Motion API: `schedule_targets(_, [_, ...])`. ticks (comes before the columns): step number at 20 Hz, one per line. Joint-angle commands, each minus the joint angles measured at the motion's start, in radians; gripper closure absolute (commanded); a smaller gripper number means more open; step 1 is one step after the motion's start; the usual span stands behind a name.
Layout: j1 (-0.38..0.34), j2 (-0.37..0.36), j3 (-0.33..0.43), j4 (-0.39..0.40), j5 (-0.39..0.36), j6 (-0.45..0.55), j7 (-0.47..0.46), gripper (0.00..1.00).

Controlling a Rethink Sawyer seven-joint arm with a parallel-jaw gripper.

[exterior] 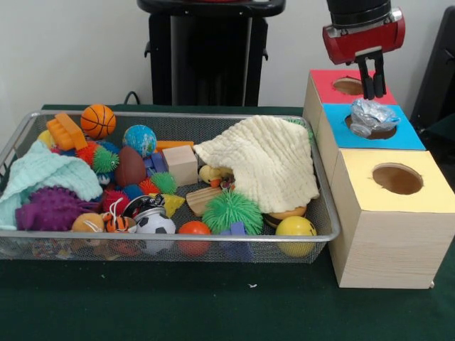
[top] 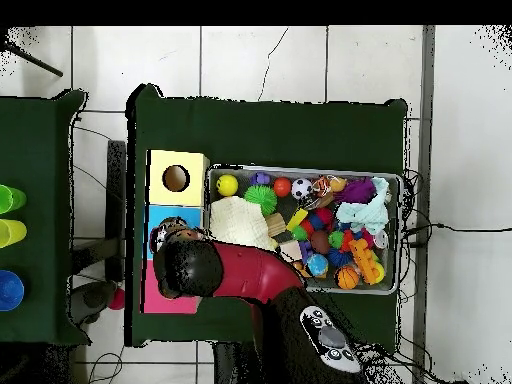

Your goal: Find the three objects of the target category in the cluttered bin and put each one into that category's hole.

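Because the crumpled silvery foil wad (exterior: 373, 116) sits on the rim of the blue box's hole (exterior: 375, 128) rather than down inside it, the main risk, as I judge it, is that it stays wedged there or tips off the box top if nudged sideways; its irregular, springy creases could catch on the edge.

Nearest the camera, the yellow-topped wooden box (exterior: 392, 213) shows pale grain and an empty round hole. Beside it the wire mesh bin (exterior: 178, 247) holds smooth balls, a spiky green rubber ball (exterior: 232, 209), a knobbly purple one (exterior: 50, 208), plain wooden blocks and a soft cream waffle-weave cloth (exterior: 266, 160) that drapes over and may hide further targets. A mint knitted cloth (exterior: 39, 174) covers the other end.

Farther back, the gripper (exterior: 370, 84) hangs just above the foil, its two dark fingers (exterior: 364, 77) close together and holding nothing. Behind lies the red-topped box (exterior: 343, 85).
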Motion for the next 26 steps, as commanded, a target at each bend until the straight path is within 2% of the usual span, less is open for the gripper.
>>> schedule_targets(1, [-0.001,0.039,-0.011,-0.04,0.042,-0.089,0.225,1.0])
schedule_targets(26, [0.022,0.067,-0.05,-0.053,-0.014,-0.16,0.178,1.0])
